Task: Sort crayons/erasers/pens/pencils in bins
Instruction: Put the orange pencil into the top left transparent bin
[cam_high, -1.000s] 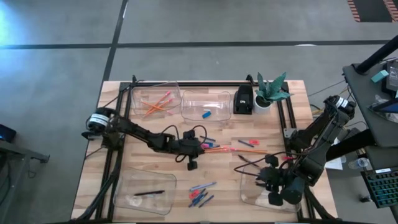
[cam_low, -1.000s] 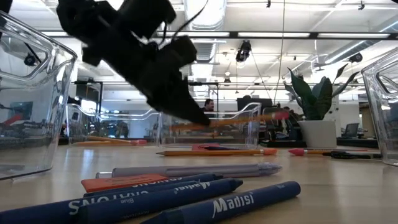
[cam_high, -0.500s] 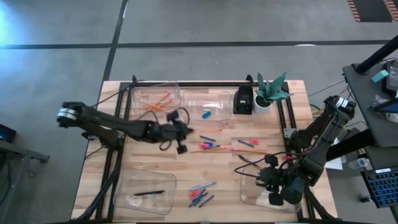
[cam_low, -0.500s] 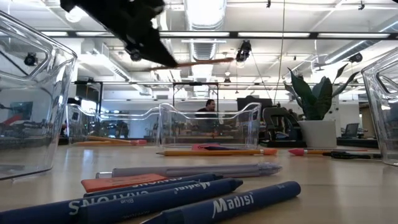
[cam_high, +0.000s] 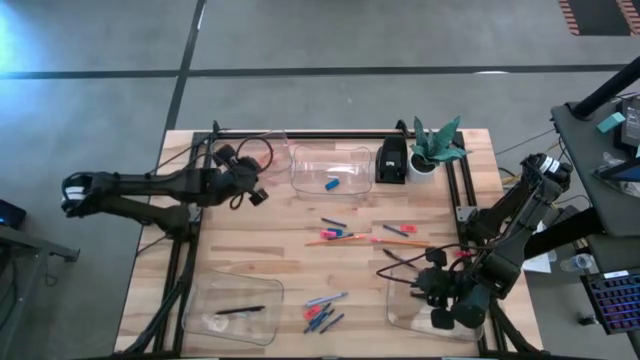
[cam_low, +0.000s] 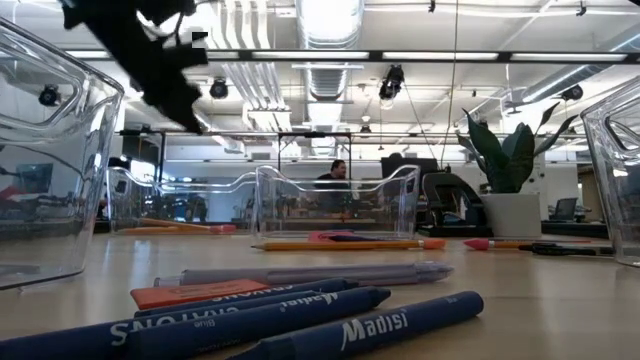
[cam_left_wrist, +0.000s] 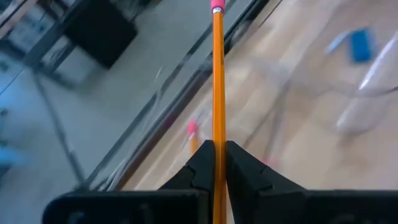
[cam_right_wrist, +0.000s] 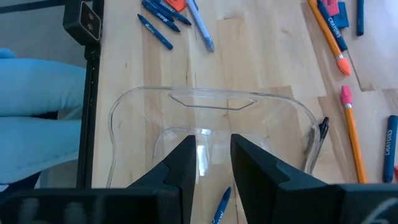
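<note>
My left gripper (cam_high: 240, 165) is above the far-left bin (cam_high: 275, 138), shut on an orange pencil (cam_left_wrist: 217, 74) with a pink end; it also shows at the top left of the low view (cam_low: 150, 60). Another pencil's pink end (cam_left_wrist: 191, 127) shows below it. My right gripper (cam_right_wrist: 214, 165) hangs open and empty over the near-right bin (cam_high: 425, 308), which holds a blue crayon (cam_right_wrist: 221, 208). The far-middle bin (cam_high: 330, 160) holds a blue eraser (cam_high: 331, 184). The near-left bin (cam_high: 235, 310) holds a black pen (cam_high: 240, 310). My left gripper pinches the pencil's shaft (cam_left_wrist: 216, 134) between its two fingers. The pencil runs along the fingers and sticks out well past their tips, pink end farthest out. It is lifted clear of the table and the bin.
Loose pencils (cam_high: 400, 241), pens (cam_high: 395, 258) and small pieces lie at the table's middle; several crayons (cam_high: 322, 315) lie between the near bins. A black box (cam_high: 390, 160) and a potted plant (cam_high: 435, 150) stand at the far right. Metal rails run along the table's left and right sides.
My left gripper has risen from the table's middle and gone toward the far left, to above the far-left bin, staying shut on the pencil. The pencil has been lifted clear of the table and carried along.
</note>
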